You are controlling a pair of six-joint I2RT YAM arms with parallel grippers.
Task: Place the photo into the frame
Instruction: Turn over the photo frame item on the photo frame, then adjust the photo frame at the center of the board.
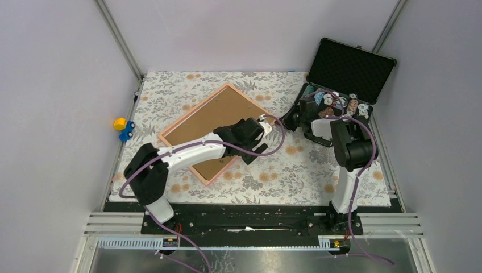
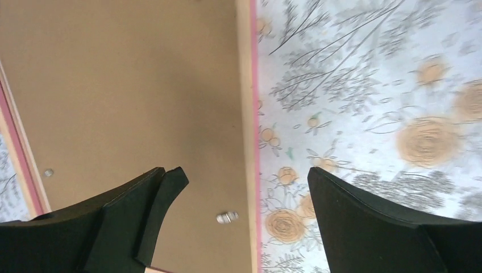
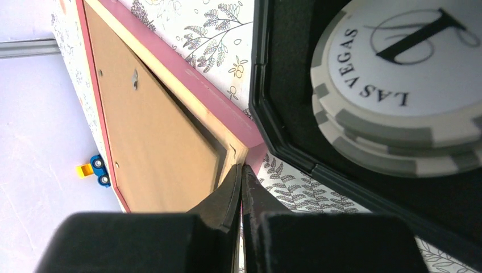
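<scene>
2 grippers are being shown here and nothing is being carried by either, tbh. The left gripper (image 2: 244,173) is being held with its fingers spread wide, hovering over one edge of the frame (image 1: 194,110), which is lying face down on the floral tablecloth (image 1: 295,165) with its brown backing board (image 1: 213,116) up. The right gripper (image 3: 241,170) is being held with its fingers pressed together on nothing, tips parked right at the frame's corner nearest the black case (image 1: 349,68). The photo isn't being shown in any view, so whether it's sitting under that board can't be told. Risk-wise, the board looks slightly lifted at that corner. If it's being prodded by the closed tips, it could get popped out, or the whole frame could get shoved sideways on the cloth. The small metal tab (image 2: 227,216) could also be getting missed, leaving the back unlocked.
</scene>
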